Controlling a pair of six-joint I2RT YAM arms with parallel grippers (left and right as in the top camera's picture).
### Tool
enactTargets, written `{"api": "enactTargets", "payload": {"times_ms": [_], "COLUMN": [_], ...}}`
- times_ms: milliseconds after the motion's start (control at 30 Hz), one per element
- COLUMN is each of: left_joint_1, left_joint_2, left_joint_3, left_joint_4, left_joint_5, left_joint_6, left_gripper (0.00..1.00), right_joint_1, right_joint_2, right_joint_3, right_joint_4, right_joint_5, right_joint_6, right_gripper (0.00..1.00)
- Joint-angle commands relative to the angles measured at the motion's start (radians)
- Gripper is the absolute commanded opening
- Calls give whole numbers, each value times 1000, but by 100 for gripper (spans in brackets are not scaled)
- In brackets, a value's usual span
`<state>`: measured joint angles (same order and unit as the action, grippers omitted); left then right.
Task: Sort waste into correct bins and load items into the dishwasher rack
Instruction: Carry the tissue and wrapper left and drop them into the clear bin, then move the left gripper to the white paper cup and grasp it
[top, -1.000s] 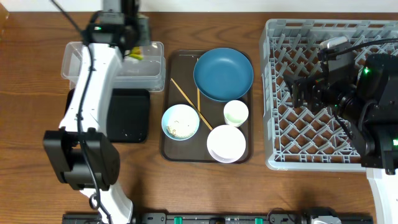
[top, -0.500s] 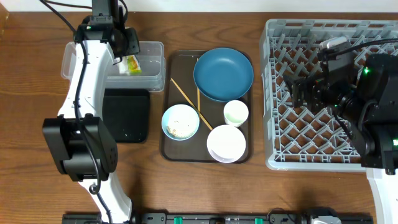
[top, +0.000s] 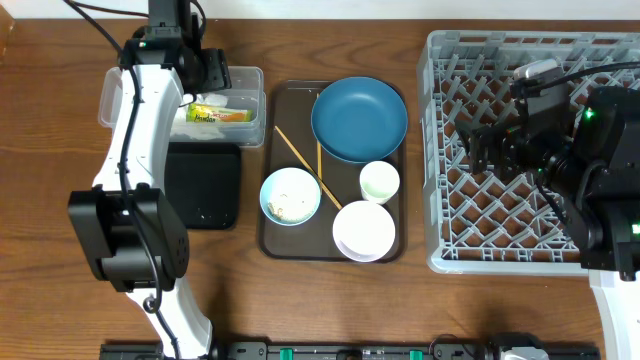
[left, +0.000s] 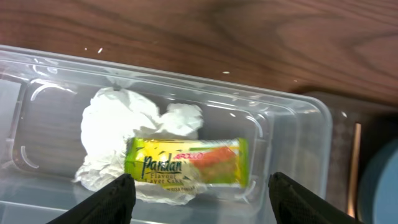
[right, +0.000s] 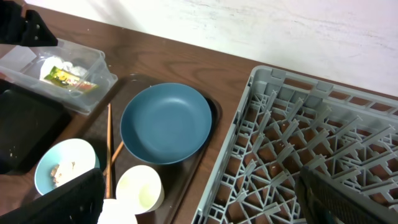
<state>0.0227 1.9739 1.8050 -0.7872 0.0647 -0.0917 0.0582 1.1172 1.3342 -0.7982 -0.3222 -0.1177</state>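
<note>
Just below the left gripper (left: 202, 186), jaws spread and empty, the snack wrapper (left: 186, 163) lies on crumpled napkins (left: 121, 134) in the clear tub (left: 292, 124) — waste mostly binned. Ahead of the right gripper (right: 199, 193), likewise parted and empty, plate (right: 166, 122), light blue bowl (right: 62, 165), white bowl (top: 364, 230), cup (right: 140, 190) and chopsticks (top: 297, 152) wait — the rack (right: 298, 143) looks bare

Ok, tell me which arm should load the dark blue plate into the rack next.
Right, probably. The right gripper hangs open over the rack, on the side nearest the plate. The left gripper is open over the clear tub with the wrapper, farther from the rack.
</note>
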Motion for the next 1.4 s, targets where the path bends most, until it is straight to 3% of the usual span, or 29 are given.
{"api": "enactTargets", "payload": {"times_ms": [0, 333, 900, 1133, 1367], "left_joint_1": [-5, -89, -399, -457, -554], "left_joint_2": [-97, -175, -155, -130, -98], "left_joint_3": [-3, -4, -20, -82, -182], "left_joint_4": [-21, -180, -317, -317, -204], "left_joint_5": [82, 266, 299, 299, 306], "left_joint_6": [90, 167, 183, 77, -25], "left_gripper": [71, 71, 71, 70, 69], "right_joint_1": [-22, -22, -22, -22, -22], "right_joint_2": [-4, -4, 21, 56, 59], "right_joint_3": [19, 19, 19, 19, 19], "right_joint_4": [-3, -2, -4, -6, -9], "right_joint_5": [-12, -27, -27, -27, -27], "right_joint_6": [-10, -10, 17, 79, 80], "right_gripper": [96, 98, 99, 99, 99]}}
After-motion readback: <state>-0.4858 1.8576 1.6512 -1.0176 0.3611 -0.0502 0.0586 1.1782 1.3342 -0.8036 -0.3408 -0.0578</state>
